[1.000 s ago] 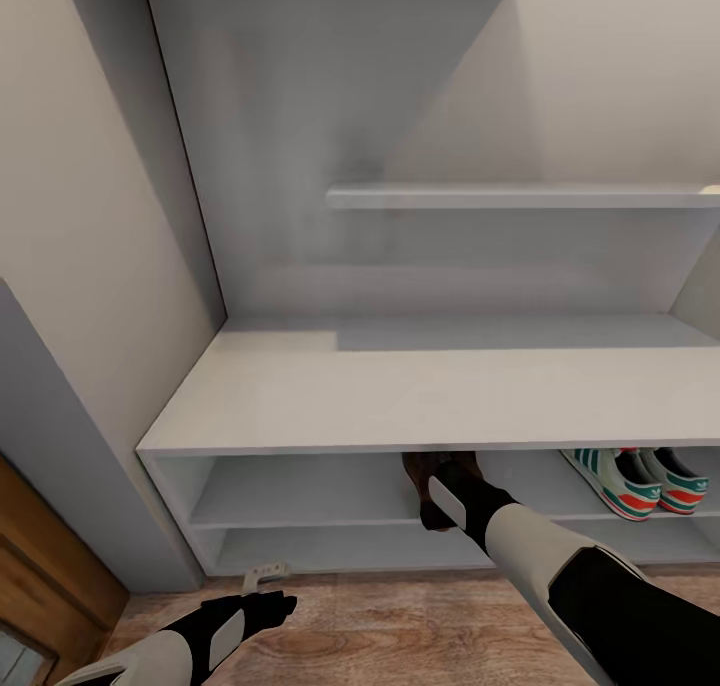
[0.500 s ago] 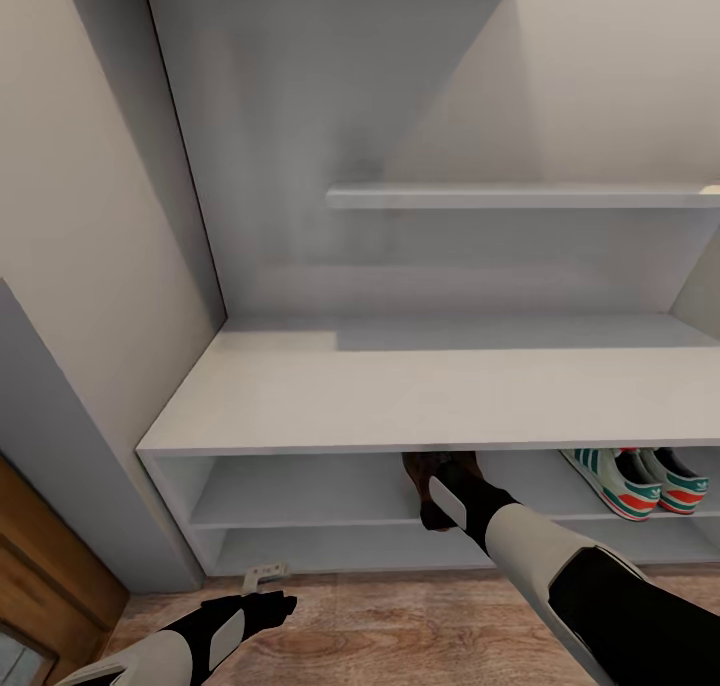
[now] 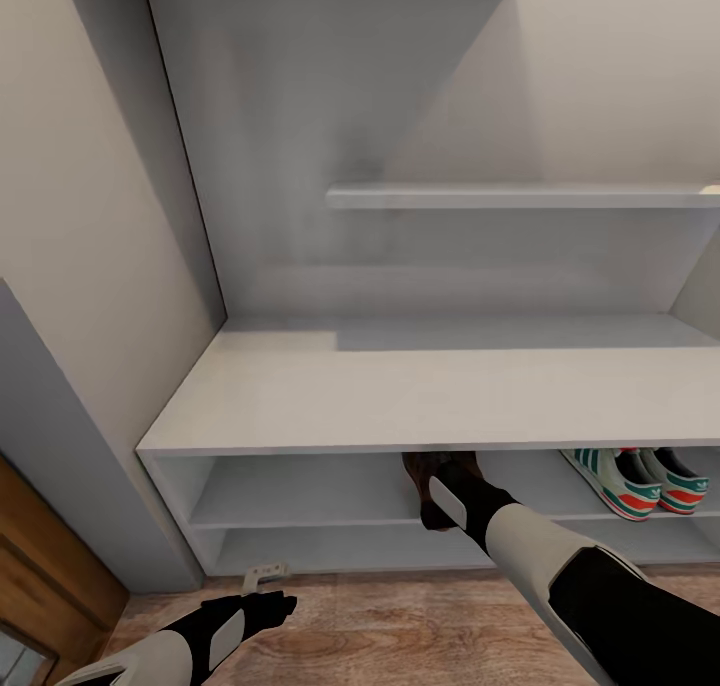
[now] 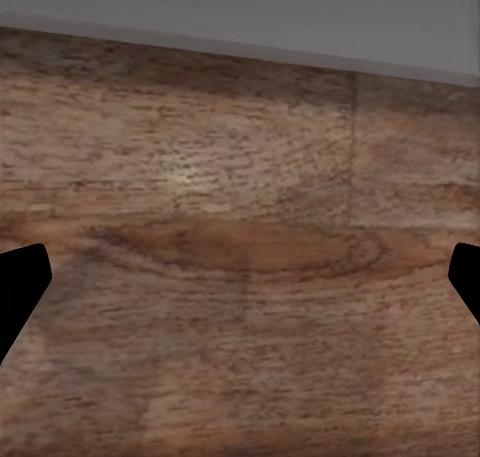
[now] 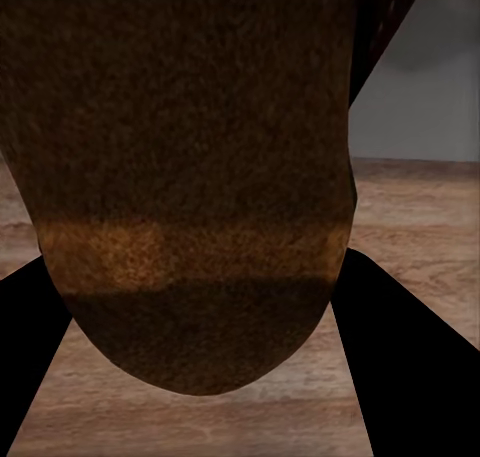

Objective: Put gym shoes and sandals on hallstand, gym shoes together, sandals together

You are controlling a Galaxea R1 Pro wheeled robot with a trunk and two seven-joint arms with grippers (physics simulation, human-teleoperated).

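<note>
In the head view we see the hallstand (image 3: 400, 396) across the middle of the frame, its bench top bare and two open shelf compartments below it. Our right arm comes in from the lower right and reaches into the upper compartment, just below centre. There our right gripper (image 3: 432, 506) holds a brown sandal (image 3: 425, 471), which juts up toward the underside of the bench top. In the right wrist view the sandal (image 5: 195, 177) covers most of the frame, with the two dark fingers (image 5: 400, 367) pressed against its sides, so the gripper is clamped on it.

The two gym shoes (image 3: 630, 481) sit side by side in the same compartment at the right of the frame, well apart from the sandal.

Our left gripper (image 3: 265, 606) hangs at the lower left, above the floor (image 3: 400, 626). In the left wrist view its fingertips (image 4: 20, 282) stand at opposite edges, spread wide with nothing between them but wood planks (image 4: 240, 277).
</note>
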